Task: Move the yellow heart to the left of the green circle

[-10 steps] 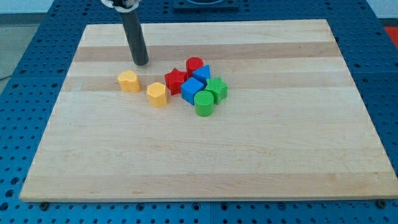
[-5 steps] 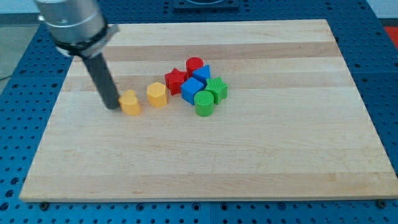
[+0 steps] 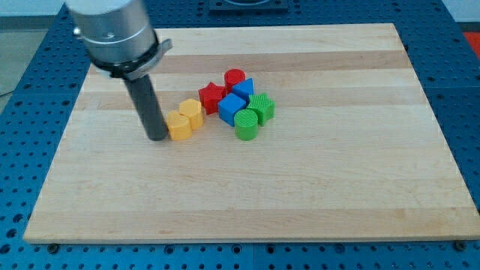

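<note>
The yellow heart [image 3: 179, 126] lies left of the block cluster, with my tip [image 3: 158, 138] touching its left side. A second yellow block [image 3: 191, 112] sits against the heart's upper right. The green circle [image 3: 246, 124] stands at the cluster's bottom, to the right of the heart with a gap between them. The rod rises from the tip toward the view's upper left.
The cluster also holds a green block [image 3: 262, 108], two blue blocks [image 3: 231, 108] [image 3: 244, 91], a red star [image 3: 212, 97] and a red cylinder [image 3: 235, 78]. The wooden board [image 3: 240, 195] lies on a blue perforated table.
My tip came down from the view's top to the heart's left, then pushed it right and slightly down. The heart now touches the other yellow block.
</note>
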